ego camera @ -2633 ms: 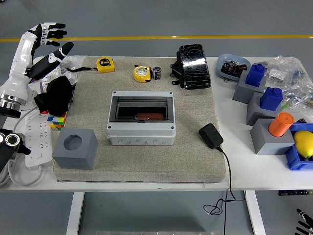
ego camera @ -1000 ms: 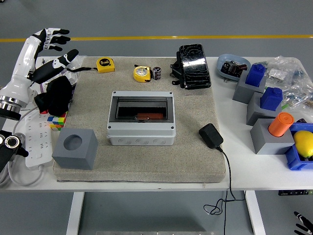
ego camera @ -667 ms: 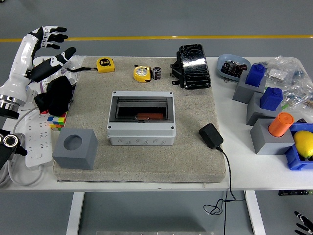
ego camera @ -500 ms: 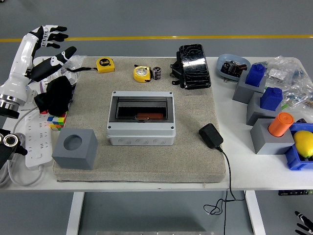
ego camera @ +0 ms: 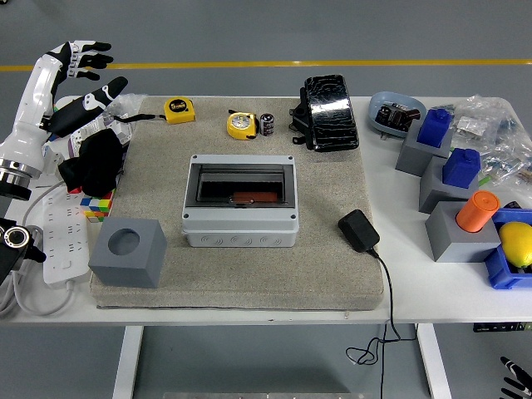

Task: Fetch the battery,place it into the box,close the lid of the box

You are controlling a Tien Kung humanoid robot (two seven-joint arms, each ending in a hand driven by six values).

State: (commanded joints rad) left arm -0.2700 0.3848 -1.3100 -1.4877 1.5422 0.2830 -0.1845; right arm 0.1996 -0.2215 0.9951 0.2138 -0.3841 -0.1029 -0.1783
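The left hand [ego camera: 79, 71] is up by the table's [ego camera: 399, 274] far corner, fingers spread, holding nothing; the little battery [ego camera: 267, 124] stands behind the gray box [ego camera: 239, 202], easy to reach

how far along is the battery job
The battery stands on the mat's far edge beside a yellow tape measure, not in the box. The box's dark lid looks shut, so it would have to open before the battery goes in. The left hand is raised at the far left, fingers spread, holding nothing. Fetching, placing and closing all look left.
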